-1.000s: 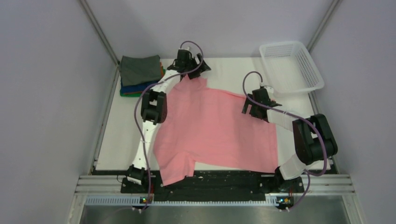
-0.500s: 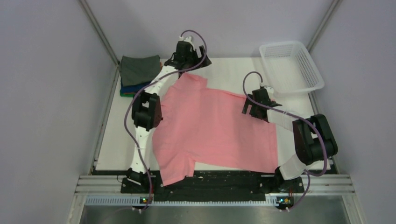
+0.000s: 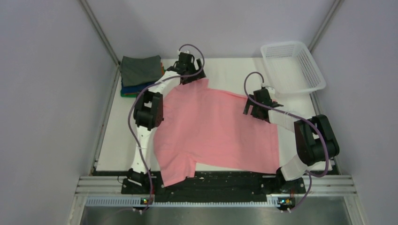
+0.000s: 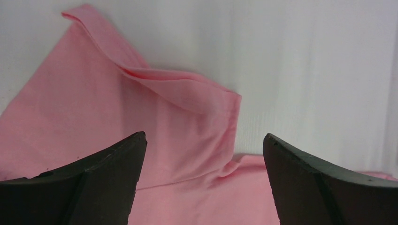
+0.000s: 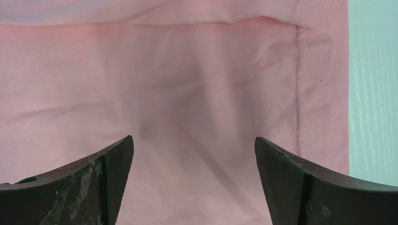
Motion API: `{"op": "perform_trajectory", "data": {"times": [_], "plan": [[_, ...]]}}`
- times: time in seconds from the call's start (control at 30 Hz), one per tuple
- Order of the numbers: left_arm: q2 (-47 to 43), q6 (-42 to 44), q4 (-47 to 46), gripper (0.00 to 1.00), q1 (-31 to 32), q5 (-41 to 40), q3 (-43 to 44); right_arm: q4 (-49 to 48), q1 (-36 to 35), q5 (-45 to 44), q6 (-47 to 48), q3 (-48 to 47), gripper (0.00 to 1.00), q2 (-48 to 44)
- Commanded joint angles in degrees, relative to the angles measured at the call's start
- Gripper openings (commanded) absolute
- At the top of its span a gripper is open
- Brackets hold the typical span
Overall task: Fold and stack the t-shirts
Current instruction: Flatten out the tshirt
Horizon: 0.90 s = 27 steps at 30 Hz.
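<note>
A plain pink t-shirt lies spread flat across the white table, one sleeve hanging over the near edge. My left gripper is open and empty above the shirt's far sleeve; in the left wrist view that sleeve lies wrinkled between my wide-apart fingers. My right gripper is open and empty over the shirt's right hem; the right wrist view shows the hem stitching and cloth between its fingers. A stack of folded shirts, dark grey on top of blue, orange and green, sits at the far left.
A white plastic mesh basket stands at the far right corner. Grey walls close in the left, right and back sides. The black rail with the arm bases runs along the near edge.
My left gripper has moved back from beyond the far sleeve toward the shirt and is now over the sleeve. The right arm has not moved. The shirt lies as before.
</note>
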<state>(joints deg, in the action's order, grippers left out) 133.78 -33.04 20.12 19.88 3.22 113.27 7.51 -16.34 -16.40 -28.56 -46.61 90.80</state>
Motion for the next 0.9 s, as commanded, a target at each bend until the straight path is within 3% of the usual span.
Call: {"op": "perform_trajectory", "data": {"times": [0.0,0.2,0.3,0.5,0.67,0.8,0.87], "plan": [[4.66,-2.97,-3.43,0.99,-0.21,-1.05,6.26,-0.48,0.13,-1.45,0.36,-0.96,0.99,-2.47],[14.22,-6.23,-5.64,0.99,-0.43,2.91,19.88,-0.02,0.1,-2.25,0.63,-0.81,0.99,-3.61],[14.26,-6.71,-10.18,0.99,-0.12,2.34,21.12,-0.11,0.16,-3.09,0.76,-0.59,0.99,-3.94],[11.68,-2.58,-4.46,0.99,0.23,-1.29,23.27,-0.65,0.1,-4.17,0.62,-0.75,0.99,-3.56],[-2.39,1.99,1.87,0.99,1.65,-8.93,9.84,-6.1,0.08,-4.63,1.35,-2.74,0.99,-1.4],[-18.79,2.25,0.62,0.99,4.97,-19.88,-14.02,-10.15,0.45,-5.06,2.04,-6.76,0.99,2.46],[-25.73,1.51,-1.68,0.99,7.1,-21.67,-24.47,-10.48,1.19,-4.05,1.87,-8.58,0.99,5.24]]}}
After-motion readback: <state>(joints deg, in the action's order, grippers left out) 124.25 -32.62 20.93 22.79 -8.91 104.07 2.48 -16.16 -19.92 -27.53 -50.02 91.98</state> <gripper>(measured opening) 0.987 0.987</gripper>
